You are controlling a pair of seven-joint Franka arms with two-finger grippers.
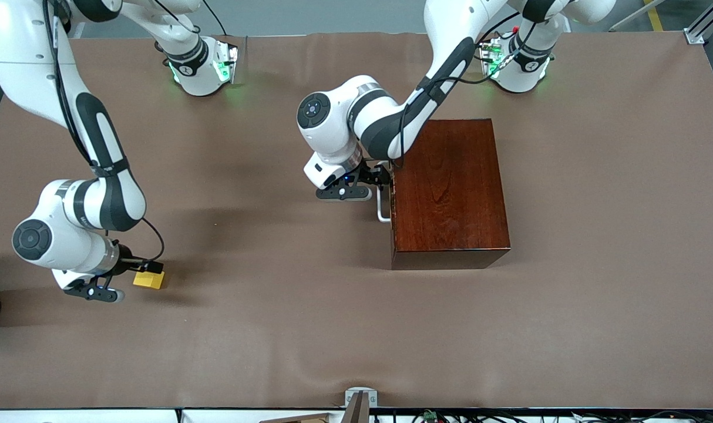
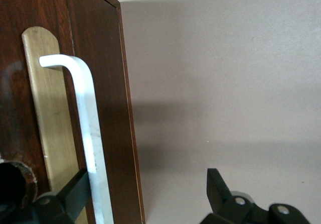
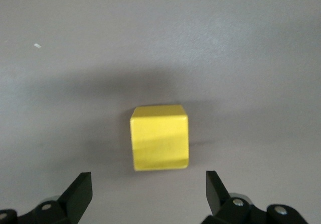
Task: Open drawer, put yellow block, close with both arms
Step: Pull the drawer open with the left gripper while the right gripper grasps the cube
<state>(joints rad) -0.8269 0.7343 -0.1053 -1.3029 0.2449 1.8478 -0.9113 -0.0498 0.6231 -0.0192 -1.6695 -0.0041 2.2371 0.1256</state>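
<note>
The dark reddish-brown wooden box stands toward the left arm's end of the table, with its drawer shut. The drawer's white handle faces the right arm's end. My left gripper is open at the handle. In the left wrist view the handle lies just inside one of the fingers, and the gripper grips nothing. The yellow block lies on the table toward the right arm's end. My right gripper is open just over it. In the right wrist view the block sits ahead of the open gripper.
A brown cover spreads over the whole table. A small grey bracket sits at the table edge nearest the front camera. Both arm bases stand along the edge farthest from the front camera.
</note>
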